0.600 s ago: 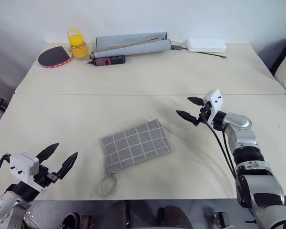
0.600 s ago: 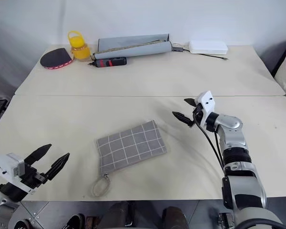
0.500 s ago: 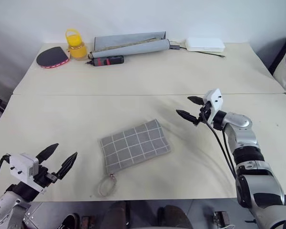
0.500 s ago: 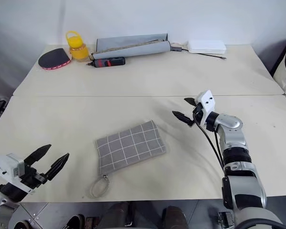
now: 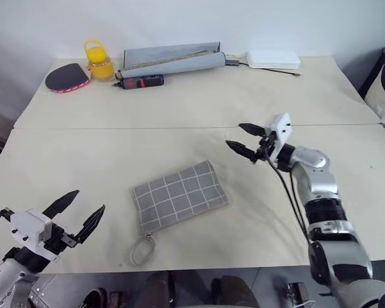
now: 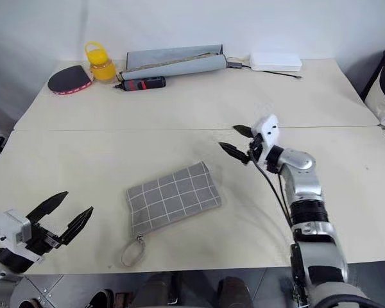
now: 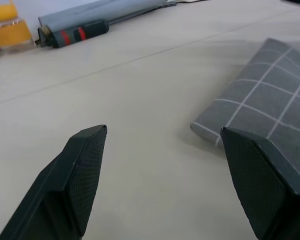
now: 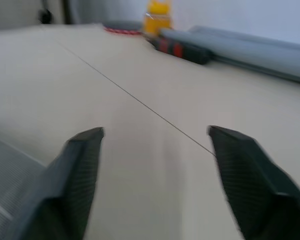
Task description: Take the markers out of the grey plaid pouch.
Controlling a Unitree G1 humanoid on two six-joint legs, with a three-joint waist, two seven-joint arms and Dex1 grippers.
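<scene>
**Pouch lies closed on the near table, both grippers empty**

Nearest the robot, the left gripper hangs at the table's front edge, its two black fingers spread wide with nothing between them. It is well apart from the pouch, to the pouch's left.

Just beyond, the grey plaid pouch lies flat on the cream table, turned at a slant, its thin cord loop trailing toward the front edge. It looks shut; no markers can be seen on it or beside it.

Farther in and to the right, the right gripper is held above the table, pointing toward the left, its fingers parted and empty. It is near the pouch's far right corner but not touching it. A seam between two tabletops runs across just behind it.

Along the far edge stand a dark paddle with a red rim, a yellow jar, a red-and-black tool, a long plain-grey rolled case and a flat white box with a cable.
</scene>
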